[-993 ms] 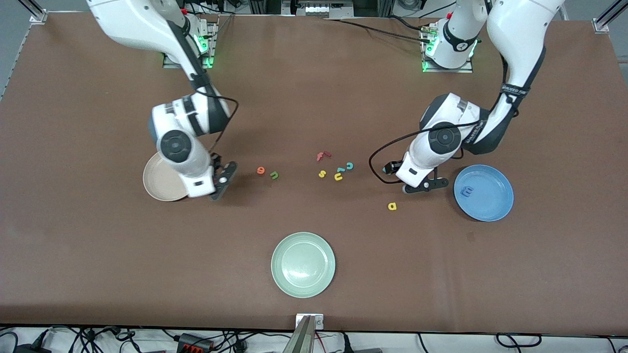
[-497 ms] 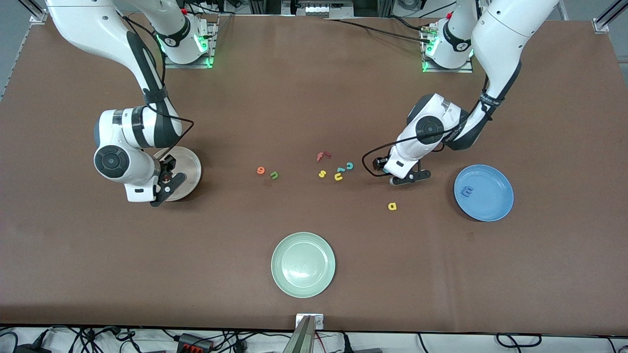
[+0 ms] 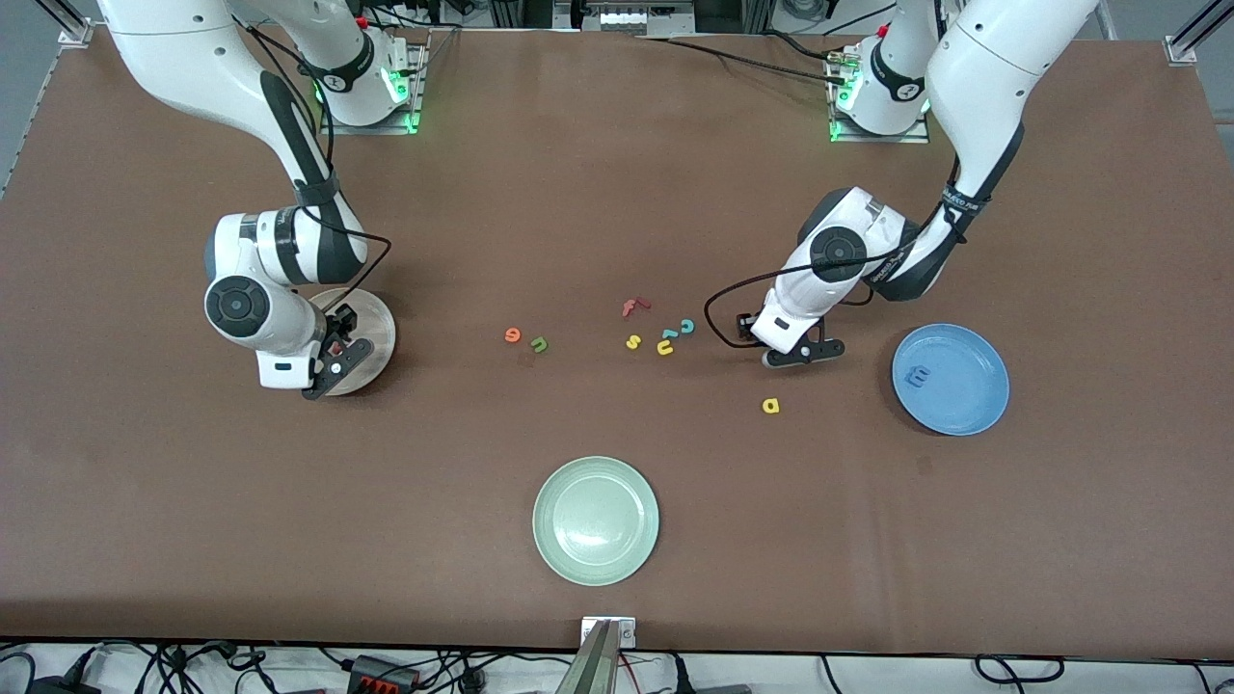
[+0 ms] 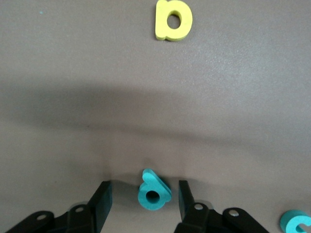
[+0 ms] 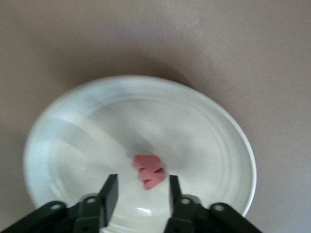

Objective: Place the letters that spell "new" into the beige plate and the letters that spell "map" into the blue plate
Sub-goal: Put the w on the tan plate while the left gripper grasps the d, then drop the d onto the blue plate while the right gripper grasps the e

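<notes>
Starting closest to the front camera, we see the pale green plate [image 3: 542, 520]. Farther from the camera, toward the left arm's end of the table, the yellow a [image 3: 770, 406] lies flat on the brown table [image 3: 617, 193]. The blue plate [image 3: 993, 390] sits closer still to that end, with the blue m [image 3: 921, 375] in it. The left gripper [image 3: 802, 355] is low over the table near the a. In its wrist view, its fingers [image 4: 99, 201] are spread on either side of the teal p [image 4: 154, 191], with a gap on each side. Toward the right arm's end, the right gripper [image 3: 333, 371] hangs over the beige plate [image 3: 381, 328] with its fingers [image 5: 111, 191] apart. The pinkish-red w [image 5: 149, 171] lies in the plate beneath them. Between the two arms, the orange e [image 3: 512, 335] and green n [image 3: 539, 344] lie side by side. Toward the left arm are the yellow s [image 3: 632, 341], yellow u [image 3: 665, 348] and teal c [image 3: 686, 326]. The red f [image 3: 634, 307] lies farthest from the camera.
</notes>
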Available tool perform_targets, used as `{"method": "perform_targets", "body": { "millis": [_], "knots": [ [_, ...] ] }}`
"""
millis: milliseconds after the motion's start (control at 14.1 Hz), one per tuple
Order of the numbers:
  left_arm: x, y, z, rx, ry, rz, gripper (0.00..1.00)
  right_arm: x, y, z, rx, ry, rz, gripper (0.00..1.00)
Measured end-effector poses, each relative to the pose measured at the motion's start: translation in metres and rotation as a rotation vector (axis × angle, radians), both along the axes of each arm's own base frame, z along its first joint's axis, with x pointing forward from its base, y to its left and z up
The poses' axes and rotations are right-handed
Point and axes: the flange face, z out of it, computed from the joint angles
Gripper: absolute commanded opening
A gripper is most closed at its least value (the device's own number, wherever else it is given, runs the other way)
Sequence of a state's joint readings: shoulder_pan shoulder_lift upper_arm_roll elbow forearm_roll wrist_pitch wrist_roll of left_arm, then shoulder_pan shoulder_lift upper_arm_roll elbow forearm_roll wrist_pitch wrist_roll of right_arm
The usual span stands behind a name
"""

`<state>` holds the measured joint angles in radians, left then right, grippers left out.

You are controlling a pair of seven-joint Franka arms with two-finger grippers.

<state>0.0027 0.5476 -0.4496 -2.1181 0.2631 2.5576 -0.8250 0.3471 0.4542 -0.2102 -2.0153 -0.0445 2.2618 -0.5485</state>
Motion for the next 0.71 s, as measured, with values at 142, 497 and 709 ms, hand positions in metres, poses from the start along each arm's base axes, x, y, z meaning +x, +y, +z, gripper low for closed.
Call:
{"method": "perform_targets", "body": {
  "millis": [142,497,709],
  "knots": [
    [0.001,0.001,0.0,0.002,-0.001,0.0,0.26,0.002,0.043,0.034,-0.009,-0.024,-0.083,1.0],
    [0.002,-0.001,0.002,0.007,-0.004,-0.012,0.16,-0.017,0.141,0.045,0.085,-0.064,-0.327,1.0],
    [0.013,0.008,0.013,0.098,0.04,-0.086,0.16,-0.023,0.166,0.03,0.08,-0.097,-0.424,0.89]
  ]
}}
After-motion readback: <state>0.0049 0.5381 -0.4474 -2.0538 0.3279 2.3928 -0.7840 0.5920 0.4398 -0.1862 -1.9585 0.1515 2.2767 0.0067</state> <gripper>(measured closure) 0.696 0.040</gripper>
